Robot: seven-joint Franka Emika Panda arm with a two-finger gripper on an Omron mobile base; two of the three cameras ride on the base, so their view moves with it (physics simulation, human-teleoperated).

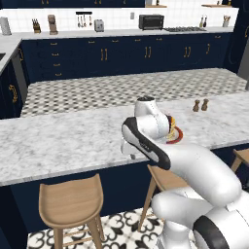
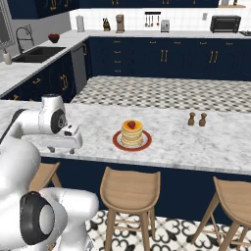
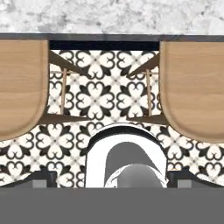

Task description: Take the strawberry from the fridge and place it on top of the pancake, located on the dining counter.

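End effector [image 2: 61, 147] spread, empty, pointing down at the surface [image 2: 196, 142] edge over the stools [image 2: 130, 188] | strawberry [image 2: 131, 125] sits atop pancake [image 2: 131, 134] on plate [image 2: 117, 142] | placement looks done

Strawberry [image 2: 131, 125] on pancake [image 2: 132, 135], on dining counter [image 2: 196, 142].

A red strawberry [image 2: 131, 125] tops golden-yellow pancakes [image 2: 132, 136] on a red-rimmed plate [image 2: 117, 142]. The counter [image 2: 196, 142] is white-grey marble over navy; stools [image 2: 130, 185] are tan wood; the floor [image 3: 105, 98] is black-and-white floral.
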